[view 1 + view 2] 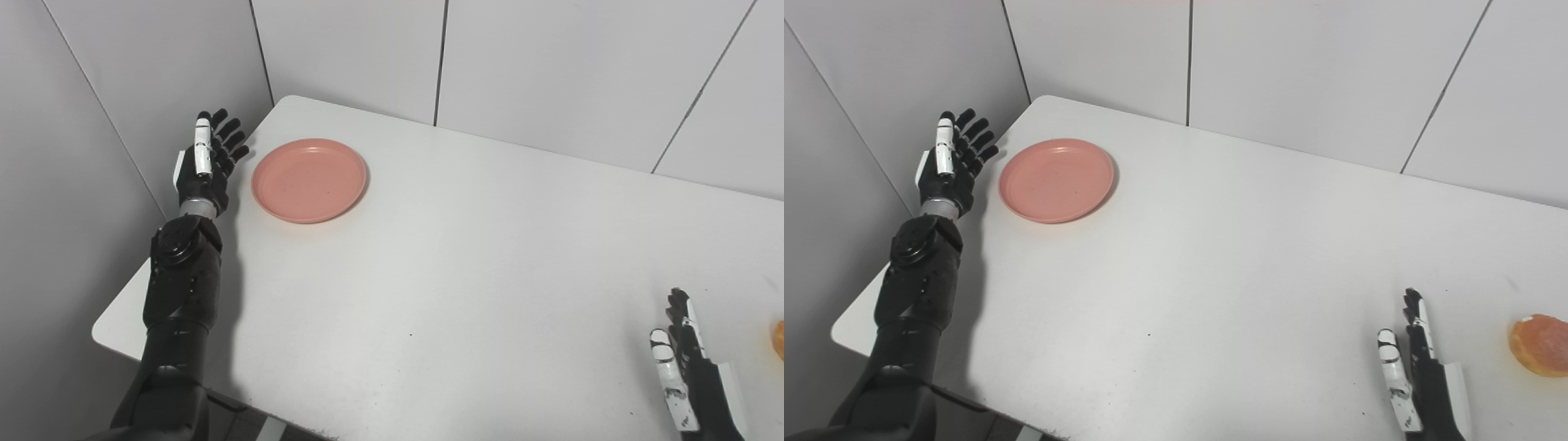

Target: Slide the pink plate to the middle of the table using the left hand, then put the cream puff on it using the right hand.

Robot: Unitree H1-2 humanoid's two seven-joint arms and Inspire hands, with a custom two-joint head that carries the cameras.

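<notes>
both hands open: left hand (205, 165) beside pink plate (309, 179), apart.

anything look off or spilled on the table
Nothing stands out. The plate sits flat and empty near the far left corner, the cream puff lies whole at the right edge, and both robot hands, left and right, are open.

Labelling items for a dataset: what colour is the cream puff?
Golden orange with a paler patch on top; the cream puff shows best in the right eye view.

White table (465, 257), pale grey panelled walls (551, 67) behind
</notes>
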